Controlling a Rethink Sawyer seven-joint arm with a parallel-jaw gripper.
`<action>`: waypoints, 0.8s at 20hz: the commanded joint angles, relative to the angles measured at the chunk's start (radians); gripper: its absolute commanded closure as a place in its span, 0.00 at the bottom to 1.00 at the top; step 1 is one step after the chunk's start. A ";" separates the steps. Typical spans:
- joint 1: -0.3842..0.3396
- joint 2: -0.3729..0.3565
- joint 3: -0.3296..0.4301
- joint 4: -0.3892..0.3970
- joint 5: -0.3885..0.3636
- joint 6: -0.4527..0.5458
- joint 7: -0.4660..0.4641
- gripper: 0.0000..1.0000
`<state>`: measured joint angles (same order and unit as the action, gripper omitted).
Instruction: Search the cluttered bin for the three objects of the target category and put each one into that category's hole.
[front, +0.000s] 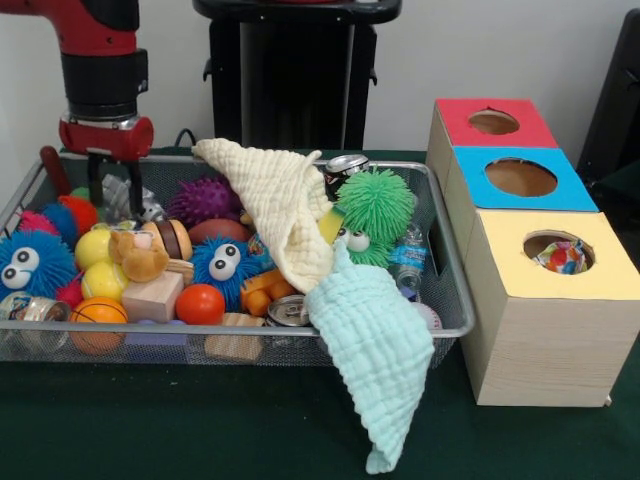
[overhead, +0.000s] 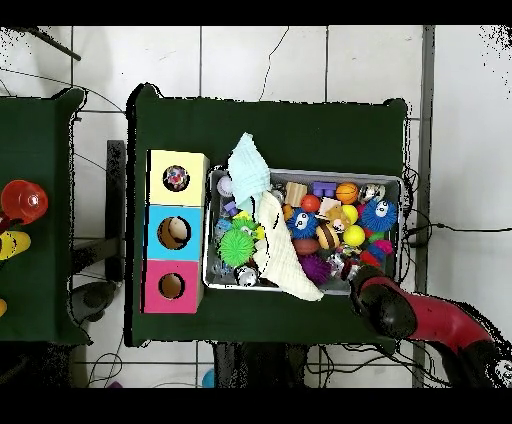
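Observation:
The wire-mesh bin (front: 452, 262) is full of toys. A cream waffle cloth (front: 285, 210) lies draped over the toys in its middle, reaching the back rim. A mint-green waffle cloth (front: 378, 350) hangs over the front rim onto the green table. The confetti cloth (front: 563, 258) shows inside the hole (front: 535, 245) in the yellow box top. My gripper (front: 114, 195) hangs open and empty over the bin's back left corner, well away from both cloths. Overhead, the gripper (overhead: 350, 268) is at the bin's (overhead: 300, 172) lower right; the cream cloth (overhead: 285, 262) and mint cloth (overhead: 247, 165) lie toward the boxes.
The blue-topped hole (front: 520, 177) and red-topped hole (front: 493, 122) lie behind the yellow one. A green fuzzy ball with eyes (front: 375, 205) sits beside the cream cloth. Blue fuzzy balls (front: 222, 262), cans (front: 290, 312), an orange ball (front: 200, 303) and a wooden block (front: 152, 297) fill the bin.

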<state>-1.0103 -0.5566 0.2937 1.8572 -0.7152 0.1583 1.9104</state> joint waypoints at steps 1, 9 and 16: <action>-0.035 0.060 0.016 -0.150 -0.067 -0.049 -0.009 0.00; -0.076 0.060 0.101 -0.102 -0.069 -0.049 -0.040 0.00; -0.124 0.094 0.185 -0.065 -0.065 -0.051 -0.053 0.00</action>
<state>-1.1091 -0.5226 0.3427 1.8242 -0.7156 0.1540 1.9104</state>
